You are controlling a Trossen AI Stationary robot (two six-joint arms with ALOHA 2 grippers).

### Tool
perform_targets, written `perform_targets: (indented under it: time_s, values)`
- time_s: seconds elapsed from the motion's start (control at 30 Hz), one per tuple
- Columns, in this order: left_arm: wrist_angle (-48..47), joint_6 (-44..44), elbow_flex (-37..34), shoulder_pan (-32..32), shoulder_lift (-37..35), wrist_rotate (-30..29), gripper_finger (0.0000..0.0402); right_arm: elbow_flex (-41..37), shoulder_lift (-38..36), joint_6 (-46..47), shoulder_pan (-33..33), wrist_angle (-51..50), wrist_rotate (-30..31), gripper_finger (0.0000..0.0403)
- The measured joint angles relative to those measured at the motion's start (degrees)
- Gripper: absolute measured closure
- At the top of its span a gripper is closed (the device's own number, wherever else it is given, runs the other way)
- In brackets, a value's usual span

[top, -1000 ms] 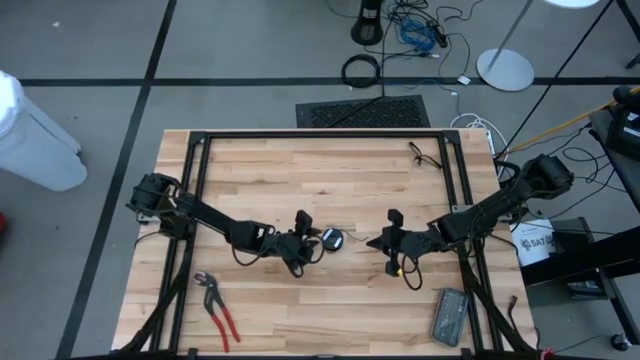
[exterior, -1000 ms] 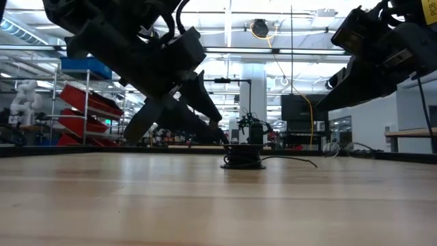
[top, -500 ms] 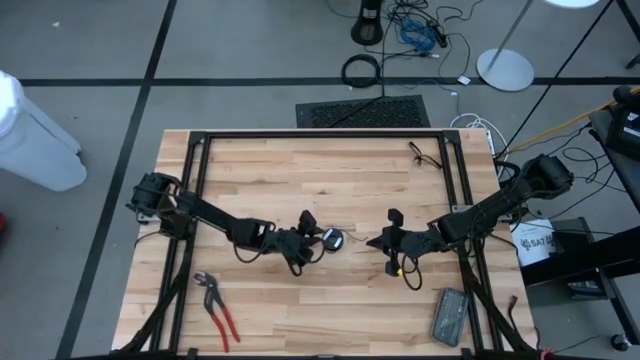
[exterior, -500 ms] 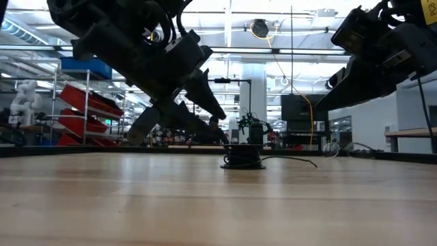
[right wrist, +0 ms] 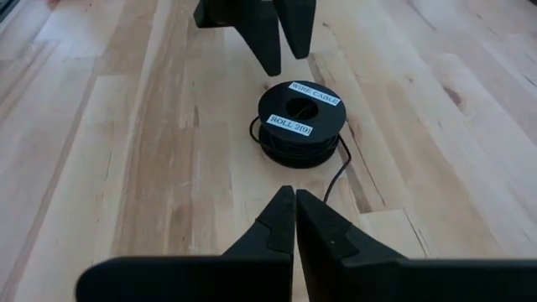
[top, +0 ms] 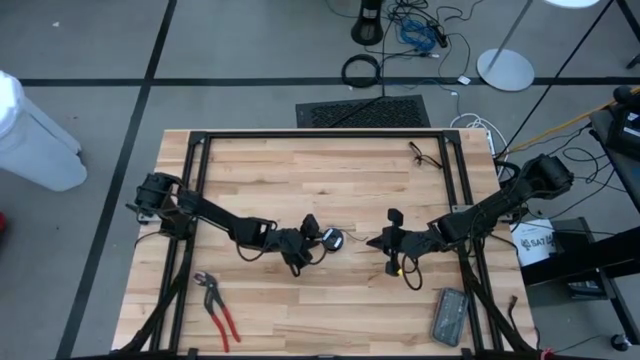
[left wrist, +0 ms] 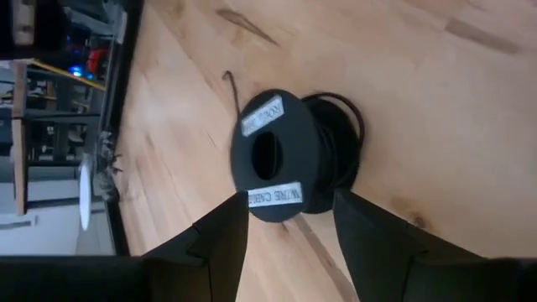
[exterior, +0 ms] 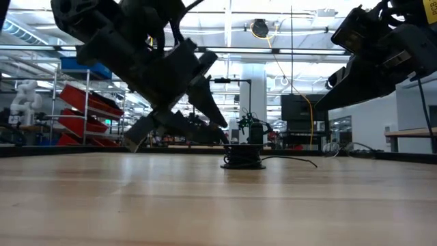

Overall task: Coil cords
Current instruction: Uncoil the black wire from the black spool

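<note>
Shifted slightly closer since a second ago, the left gripper (left wrist: 281, 222) hovers open just beside the cord spool (left wrist: 281, 159), a small round black plastic reel with white labels, lying flat mid-bench (top: 330, 290). Facing it, the right gripper (right wrist: 294, 210) is shut and empty. Most cord appears wound; a thin loose tail (right wrist: 336, 172) remains uncoiled on the pale wood planks.

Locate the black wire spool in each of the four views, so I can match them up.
High view: wire spool at table centre, between both arms.
Low view: spool just right of centre, on the tabletop.
Left wrist view: spool mid-frame, beyond the open left end effector.
Right wrist view: spool centre, beyond the shut right end effector.
Shared landmark: the spool's white labels.
</note>
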Motion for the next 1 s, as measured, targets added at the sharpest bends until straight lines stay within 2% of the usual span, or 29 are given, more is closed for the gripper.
perform_targets:
  time_s: [0.2, 1.0]
  values:
    - [0.14, 1.72, 0.56, 0.35, 2.05, 1.04, 0.0219, 0.0, 0.0, 0.06, 0.0, 0.01, -0.02, 0.0403]
    - [-2.77, 3.56, 0.87, 3.05, 2.12, 2.29, 0.0219, 0.0, 0.0, 0.03, 0.0, -0.08, -0.04, 0.0403]
